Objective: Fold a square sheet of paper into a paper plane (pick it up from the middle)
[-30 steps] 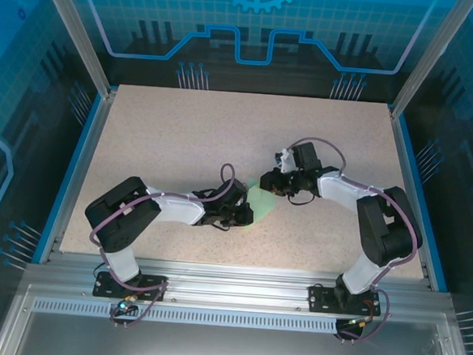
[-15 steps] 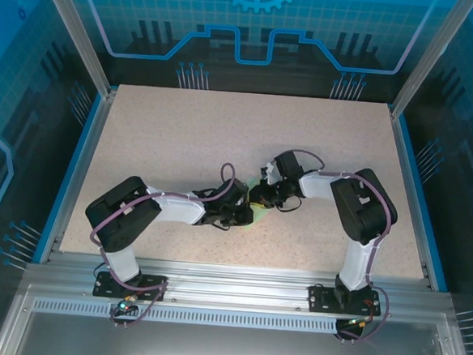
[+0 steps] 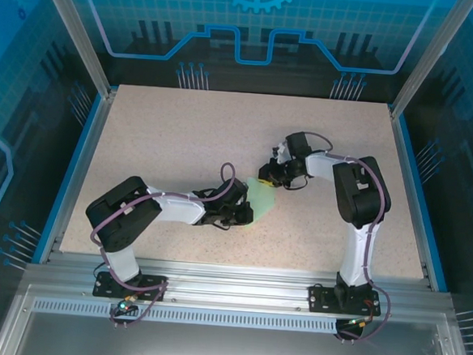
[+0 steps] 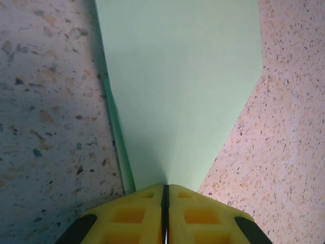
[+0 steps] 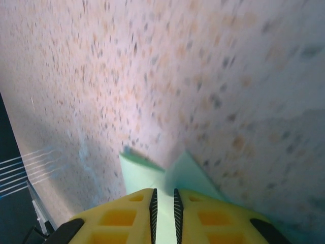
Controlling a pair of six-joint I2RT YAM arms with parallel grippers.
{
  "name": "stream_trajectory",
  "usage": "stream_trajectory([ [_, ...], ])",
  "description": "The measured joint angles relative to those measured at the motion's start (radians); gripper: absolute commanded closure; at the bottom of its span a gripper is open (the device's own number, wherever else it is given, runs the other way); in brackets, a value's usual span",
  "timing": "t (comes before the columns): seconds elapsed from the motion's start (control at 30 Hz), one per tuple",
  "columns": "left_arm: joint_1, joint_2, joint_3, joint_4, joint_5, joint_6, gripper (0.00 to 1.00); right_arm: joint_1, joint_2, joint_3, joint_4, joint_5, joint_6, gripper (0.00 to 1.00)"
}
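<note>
Paper (image 4: 177, 76) is plain pale mint-green, folded, tapering.

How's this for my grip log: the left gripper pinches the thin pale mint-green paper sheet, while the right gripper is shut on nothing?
One thing is wrong: the right gripper is part open, not shut, above the thin pale mint-green paper sheet; the right wrist view shows it beneath the yellow fingers. The left gripper does pinch it.
</note>
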Motion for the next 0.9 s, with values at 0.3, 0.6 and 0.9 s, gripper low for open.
stream_trajectory([
  [0.3, -0.002, 0.001, 0.000, 0.000, -0.006, 0.000, 0.88, -0.063, 0.035, 0.118, -0.047, 0.090, -0.048, 0.76],
  [0.6, -0.004, 0.001, 0.007, -0.010, -0.007, 0.000, 0.87, -0.040, -0.196, -0.059, -0.035, 0.072, -0.059, 0.76],
  [0.9, -0.004, 0.002, 0.017, -0.026, -0.007, 0.000, 0.87, 0.126, -0.224, -0.211, 0.042, 0.016, -0.008, 0.79],
])
